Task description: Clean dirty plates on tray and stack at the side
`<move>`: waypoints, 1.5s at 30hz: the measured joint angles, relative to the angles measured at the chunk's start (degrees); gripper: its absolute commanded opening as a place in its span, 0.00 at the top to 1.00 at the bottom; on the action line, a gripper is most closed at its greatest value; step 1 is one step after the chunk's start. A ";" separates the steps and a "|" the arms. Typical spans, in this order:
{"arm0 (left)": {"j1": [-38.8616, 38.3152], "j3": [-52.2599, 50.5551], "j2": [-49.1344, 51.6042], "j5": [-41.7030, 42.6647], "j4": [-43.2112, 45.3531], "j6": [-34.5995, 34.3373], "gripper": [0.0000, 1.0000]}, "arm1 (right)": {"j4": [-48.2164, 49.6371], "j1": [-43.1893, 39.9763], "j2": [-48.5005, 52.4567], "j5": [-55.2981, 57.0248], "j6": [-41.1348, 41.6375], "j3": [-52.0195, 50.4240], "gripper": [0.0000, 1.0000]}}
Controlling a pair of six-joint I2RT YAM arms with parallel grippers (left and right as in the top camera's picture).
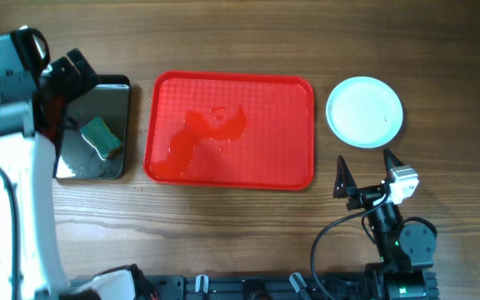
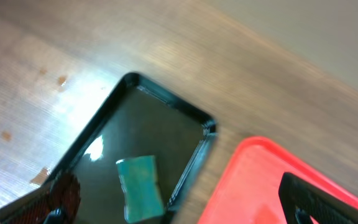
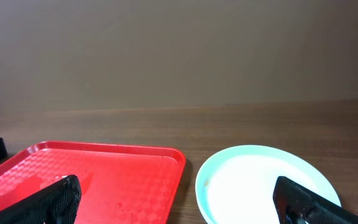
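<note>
The red tray point(image 1: 230, 129) lies mid-table with only a wet smear on it. To its right, on the bare wood, sits a pale round plate point(image 1: 364, 112). In the right wrist view the plate point(image 3: 253, 180) looks white with a tiny brown speck at its left rim. I cannot tell whether more plates lie under it. My right gripper point(image 1: 365, 162) is open just in front of the plate, and in its own view point(image 3: 179, 205) it is empty. My left gripper point(image 1: 72, 79) hovers open over the far left, with nothing between its fingers point(image 2: 64, 193).
A glossy black tray point(image 1: 98, 129) lies left of the red tray and holds a green sponge point(image 1: 101, 137). In the left wrist view the sponge point(image 2: 140, 186) lies near the black tray's rim point(image 2: 166, 99), with the red tray point(image 2: 253, 180) beside it. Brown spots dot the wood there.
</note>
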 measured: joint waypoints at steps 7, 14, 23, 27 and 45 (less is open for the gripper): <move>-5.07 -35.95 -32.70 1.51 27.58 0.00 0.00 | -0.02 0.00 -0.22 -0.02 -0.17 -0.04 0.00; -6.99 -57.05 -58.25 1.49 38.38 -0.02 0.00 | 0.00 0.00 -0.26 0.00 -0.17 -0.04 0.00; -9.94 -71.52 -78.55 -1.99 41.99 2.54 0.00 | -0.02 0.00 -0.26 0.00 -0.17 -0.07 0.01; -10.03 -75.78 -79.45 -1.99 48.35 4.81 0.00 | -0.02 0.00 -0.26 0.00 -0.17 -0.07 0.00; -10.10 -80.41 -79.47 2.82 42.21 5.22 0.00 | -0.02 0.00 -0.26 0.00 -0.17 -0.07 0.01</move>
